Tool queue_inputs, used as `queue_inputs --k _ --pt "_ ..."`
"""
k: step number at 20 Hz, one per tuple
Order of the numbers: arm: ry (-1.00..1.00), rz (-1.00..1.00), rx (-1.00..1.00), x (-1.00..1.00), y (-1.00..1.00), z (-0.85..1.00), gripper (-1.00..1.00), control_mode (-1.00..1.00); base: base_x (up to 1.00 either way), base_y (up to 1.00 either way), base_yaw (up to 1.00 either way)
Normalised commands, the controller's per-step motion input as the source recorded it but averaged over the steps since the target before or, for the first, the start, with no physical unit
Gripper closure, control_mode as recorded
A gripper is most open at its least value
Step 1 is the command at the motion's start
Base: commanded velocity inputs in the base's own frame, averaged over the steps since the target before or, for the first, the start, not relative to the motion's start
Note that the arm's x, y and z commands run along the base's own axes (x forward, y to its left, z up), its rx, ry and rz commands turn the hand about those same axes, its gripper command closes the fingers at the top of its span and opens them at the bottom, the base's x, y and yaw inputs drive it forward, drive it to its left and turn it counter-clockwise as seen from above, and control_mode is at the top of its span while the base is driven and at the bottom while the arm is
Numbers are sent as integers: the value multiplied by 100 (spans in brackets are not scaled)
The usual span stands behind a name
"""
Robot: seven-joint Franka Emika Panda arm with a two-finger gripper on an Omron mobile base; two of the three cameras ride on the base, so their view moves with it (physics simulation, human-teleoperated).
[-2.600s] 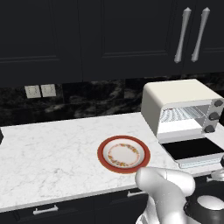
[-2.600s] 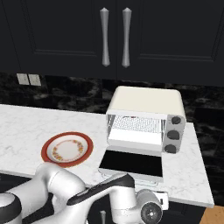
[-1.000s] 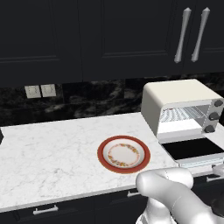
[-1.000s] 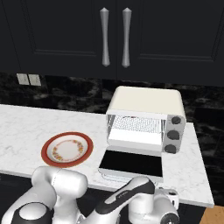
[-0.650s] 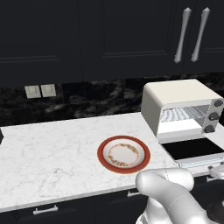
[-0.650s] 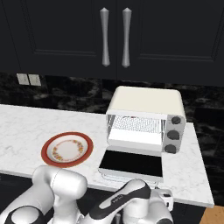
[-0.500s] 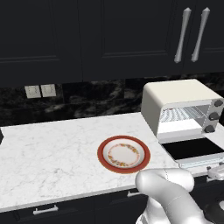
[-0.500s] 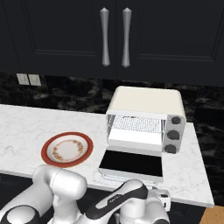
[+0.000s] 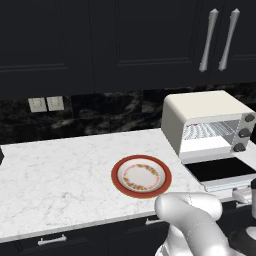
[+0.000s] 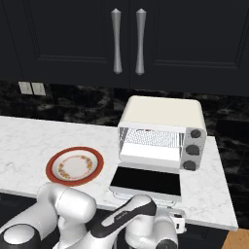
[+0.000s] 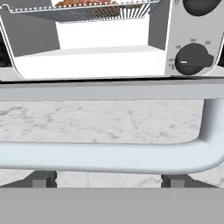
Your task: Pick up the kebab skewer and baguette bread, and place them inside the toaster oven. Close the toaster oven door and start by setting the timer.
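Toaster oven: the cream-white boxy toaster oven (image 10: 163,127) sits at the right end of the white marble counter (image 9: 60,185), dark knobs down its right side.
Door: the dark glass door in its pale frame (image 10: 147,183) is flopped down flat, so you haven't closed anything yet.
Handle: the silver bar handle (image 11: 109,155) runs right across the hand view, super close.
Food: something reddish is lying on the wire rack (image 11: 87,5) at the top of the hand view; looks like the skewer is in, but you can't make out the bread from that sliver.
Plate: the red-rimmed round plate (image 9: 141,176) has nothing left on it, so loading looks done.
Gripper: the two dark fingertips (image 11: 43,179) stand wide apart just under the handle, holding nothing.
Left to do: you'd want to lift that door shut by the handle, then go for the timer.
Knob: the dark round knob (image 11: 192,59) is right there past the door edge.
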Motion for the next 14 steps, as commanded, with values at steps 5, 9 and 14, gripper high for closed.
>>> queue_inputs --k 5,9,14 --pt "-12 -4 0 8 0 48 -100 -100 0 0 0" --pt "-18 -2 0 0 0 72 -100 -100 0 0 0" --pt "-19 -2 0 4 0 74 -100 -100 0 0 0"
